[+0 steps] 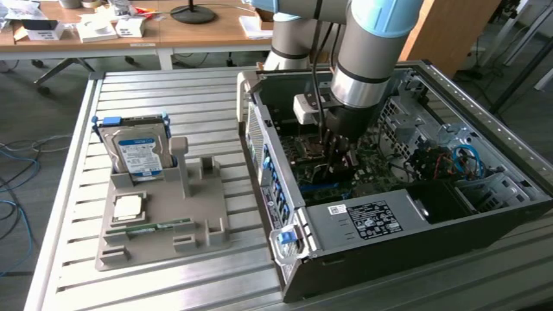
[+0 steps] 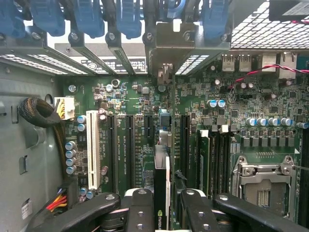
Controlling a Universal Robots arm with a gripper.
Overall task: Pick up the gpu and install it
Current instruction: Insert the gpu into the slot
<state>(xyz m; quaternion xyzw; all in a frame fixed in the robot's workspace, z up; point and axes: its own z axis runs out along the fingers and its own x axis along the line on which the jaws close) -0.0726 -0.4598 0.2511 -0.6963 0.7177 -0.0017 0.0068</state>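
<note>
The black two-finger gripper [image 2: 164, 195] pinches the thin dark gpu card [image 2: 161, 176] by its edge, inside the open black computer case [image 1: 432, 259], just above the green motherboard [image 2: 270, 121]. To seat it well, the card should be upright, in line with its slot, and pushed down evenly.

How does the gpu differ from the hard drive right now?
The gpu is gripped by the gripper inside the computer case; the hard drive stands in the grey holder outside it. The gpu looks thin and dark, edge-on; the hard drive is thicker, silver with a blue label. Both are on edge.
</note>
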